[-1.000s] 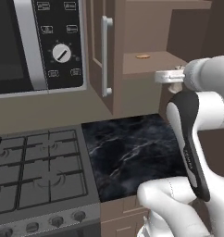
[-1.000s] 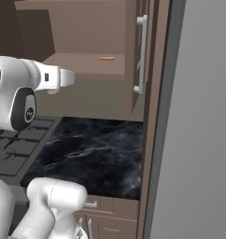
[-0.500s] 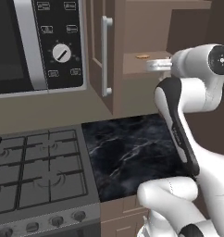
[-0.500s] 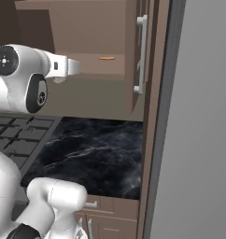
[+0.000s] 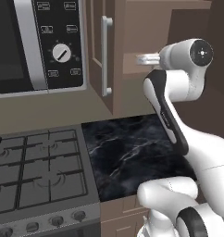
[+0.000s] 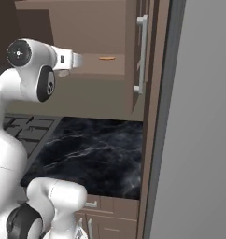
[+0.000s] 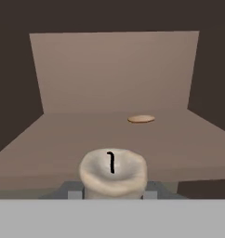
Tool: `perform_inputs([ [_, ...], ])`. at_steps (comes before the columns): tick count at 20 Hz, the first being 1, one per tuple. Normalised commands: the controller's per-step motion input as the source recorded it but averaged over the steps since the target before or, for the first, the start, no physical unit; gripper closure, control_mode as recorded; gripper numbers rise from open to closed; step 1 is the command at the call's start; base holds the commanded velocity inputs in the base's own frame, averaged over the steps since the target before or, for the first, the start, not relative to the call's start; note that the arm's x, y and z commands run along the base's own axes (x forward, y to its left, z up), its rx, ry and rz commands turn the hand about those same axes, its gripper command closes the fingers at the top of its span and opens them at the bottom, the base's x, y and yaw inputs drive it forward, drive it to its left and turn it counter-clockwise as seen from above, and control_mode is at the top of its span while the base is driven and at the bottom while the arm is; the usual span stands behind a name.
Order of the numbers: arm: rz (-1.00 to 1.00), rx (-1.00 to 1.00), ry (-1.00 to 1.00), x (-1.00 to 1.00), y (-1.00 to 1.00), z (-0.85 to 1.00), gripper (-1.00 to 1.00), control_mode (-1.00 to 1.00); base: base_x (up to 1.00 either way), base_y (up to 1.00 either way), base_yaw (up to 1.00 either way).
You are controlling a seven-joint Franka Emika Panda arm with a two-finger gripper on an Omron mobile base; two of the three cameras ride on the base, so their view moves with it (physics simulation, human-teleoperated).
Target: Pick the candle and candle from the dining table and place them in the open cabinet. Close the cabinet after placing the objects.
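Note:
A short cream candle (image 7: 113, 172) with a black wick stands upright between the fingertips of my gripper (image 7: 112, 192), which is shut on it. The hand points into the open brown cabinet (image 7: 109, 74), level with the front edge of its shelf. In the left base view the gripper (image 5: 144, 59) reaches the shelf edge just right of the open door. From the right base view the gripper (image 6: 77, 60) sits at the cabinet (image 6: 94, 28) opening. The black marble counter (image 5: 132, 150) lies below the arm.
A small flat tan disc (image 7: 141, 119) lies far back on the shelf. Cabinet doors with silver bar handles (image 5: 105, 55) (image 6: 141, 53) hang open on both sides. A microwave (image 5: 35, 41) and a gas stove (image 5: 35, 171) are to the left. A tall grey panel (image 6: 203, 121) stands on the right.
The arm has raised the hand and swung it toward the cabinet opening, with the candle still in the gripper. Nothing else has moved.

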Motion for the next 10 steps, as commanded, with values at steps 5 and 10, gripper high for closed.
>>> perform_inputs([
  [5, 0.02, 0.0, 0.02, 0.52, 0.07, 0.0, 1.0, -1.0, 0.0, 0.0, 0.0],
  [10, 0.01, 0.0, 0.06, 0.51, 0.05, 0.0, 1.0, -1.0, 0.0, 0.0, 0.0],
])
